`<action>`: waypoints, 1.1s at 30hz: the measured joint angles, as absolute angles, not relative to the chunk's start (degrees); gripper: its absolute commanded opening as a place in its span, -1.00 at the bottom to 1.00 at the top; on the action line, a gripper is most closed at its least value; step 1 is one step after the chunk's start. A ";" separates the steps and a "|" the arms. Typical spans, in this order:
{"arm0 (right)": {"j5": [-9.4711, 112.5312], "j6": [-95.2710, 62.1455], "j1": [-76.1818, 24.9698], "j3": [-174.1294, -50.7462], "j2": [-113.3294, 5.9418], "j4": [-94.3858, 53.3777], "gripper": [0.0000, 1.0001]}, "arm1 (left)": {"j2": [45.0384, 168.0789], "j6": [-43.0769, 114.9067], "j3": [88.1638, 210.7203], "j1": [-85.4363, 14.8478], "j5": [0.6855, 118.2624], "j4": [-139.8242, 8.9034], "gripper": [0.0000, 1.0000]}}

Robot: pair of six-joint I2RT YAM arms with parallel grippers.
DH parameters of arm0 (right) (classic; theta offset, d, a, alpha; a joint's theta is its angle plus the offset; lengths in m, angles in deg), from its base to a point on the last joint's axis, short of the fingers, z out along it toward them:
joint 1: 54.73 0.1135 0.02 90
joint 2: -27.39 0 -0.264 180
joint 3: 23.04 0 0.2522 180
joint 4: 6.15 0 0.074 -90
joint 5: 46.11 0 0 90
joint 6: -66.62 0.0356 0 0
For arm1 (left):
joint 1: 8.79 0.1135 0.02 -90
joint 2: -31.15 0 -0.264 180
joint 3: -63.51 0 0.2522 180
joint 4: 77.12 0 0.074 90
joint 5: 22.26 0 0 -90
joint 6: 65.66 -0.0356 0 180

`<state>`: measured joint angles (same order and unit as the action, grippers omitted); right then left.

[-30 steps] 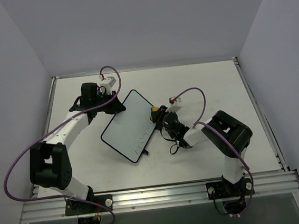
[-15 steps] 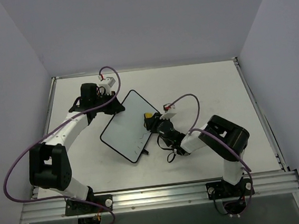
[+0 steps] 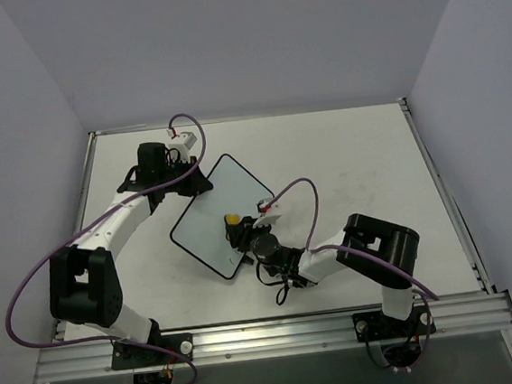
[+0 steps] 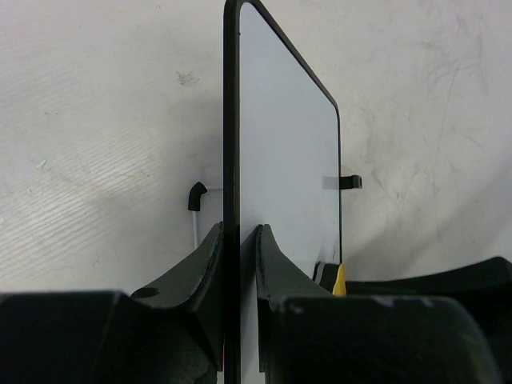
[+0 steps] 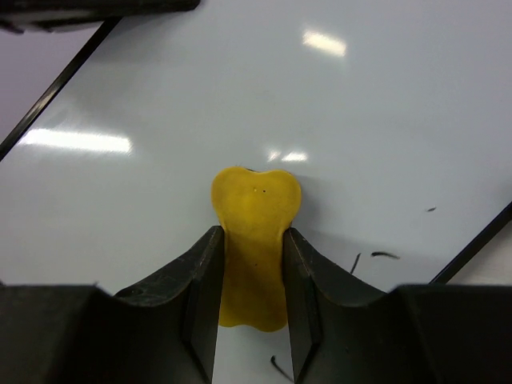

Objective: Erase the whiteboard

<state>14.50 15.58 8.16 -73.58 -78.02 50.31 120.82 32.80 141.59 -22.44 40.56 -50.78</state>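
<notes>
The whiteboard [image 3: 201, 229] lies tilted on the table, white with a thin black frame. My left gripper [image 3: 197, 183] is shut on its far edge; in the left wrist view the board [image 4: 288, 152] stands edge-on between the fingers of the left gripper [image 4: 238, 234]. My right gripper [image 3: 236, 227] is shut on a small yellow eraser [image 3: 231, 219] pressed onto the middle of the board. In the right wrist view the eraser [image 5: 254, 200] sticks out past the right gripper [image 5: 252, 240] against the white surface [image 5: 240, 96]. A few short dark marker strokes [image 5: 384, 255] sit just right of it.
The white table [image 3: 369, 145] is walled at the back and on both sides. A metal rail [image 3: 270, 336] runs along the near edge by the arm bases. Purple cables [image 3: 297, 193] loop off both wrists. A small black foot [image 4: 346, 182] juts from the board's edge.
My right gripper has slid left and nearer with the eraser, from the board's right edge onto its middle. The left gripper and the board have stayed put.
</notes>
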 measured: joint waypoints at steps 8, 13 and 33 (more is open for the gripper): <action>12.08 14.97 12.88 -74.21 -77.78 48.73 -1.00 | 120.65 32.70 141.59 -22.44 40.91 -50.49 -0.95; 12.10 15.34 12.29 -73.80 -77.14 47.73 -1.00 | 120.60 32.74 141.59 -22.47 40.93 -50.41 -0.95; 14.55 18.38 -0.69 -69.73 -77.36 43.90 -1.00 | 119.90 33.13 141.57 -22.23 42.59 -50.78 -0.95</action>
<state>14.55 18.38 -0.69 -69.73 -77.36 43.90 119.90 33.13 141.57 -22.23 42.59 -50.78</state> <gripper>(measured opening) 0.281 0.212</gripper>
